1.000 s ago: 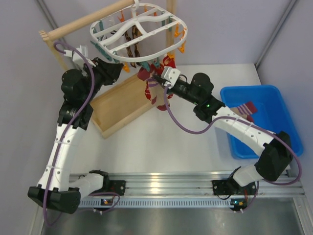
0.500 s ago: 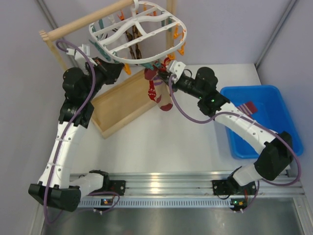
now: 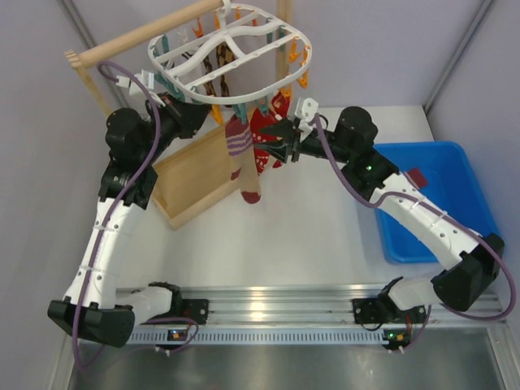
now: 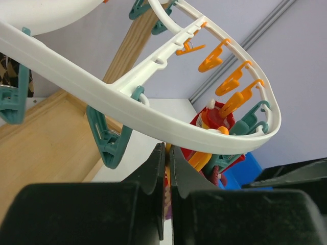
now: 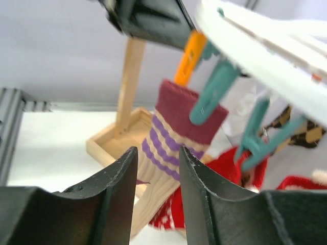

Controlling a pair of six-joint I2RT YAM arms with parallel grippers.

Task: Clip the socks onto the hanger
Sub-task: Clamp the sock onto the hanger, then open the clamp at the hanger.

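Grey walls [image 3: 390,49] are framing the hanger [image 4: 168,130], where the striped sock [image 3: 241,162] is hanging from a teal clip [image 5: 190,53]. The left gripper [image 4: 167,153] is pinching shut there, likely working the clip. The right gripper [image 3: 275,136] is gaping beside the sock, holding nothing.

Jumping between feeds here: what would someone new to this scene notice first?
The white hanger with its orange and teal clips hangs from the wooden rack at the back of the table. Below it dangles a beige striped sock with a maroon cuff, beside red socks. The right gripper stands open just right of them, and the left gripper is shut under the hanger's rim.
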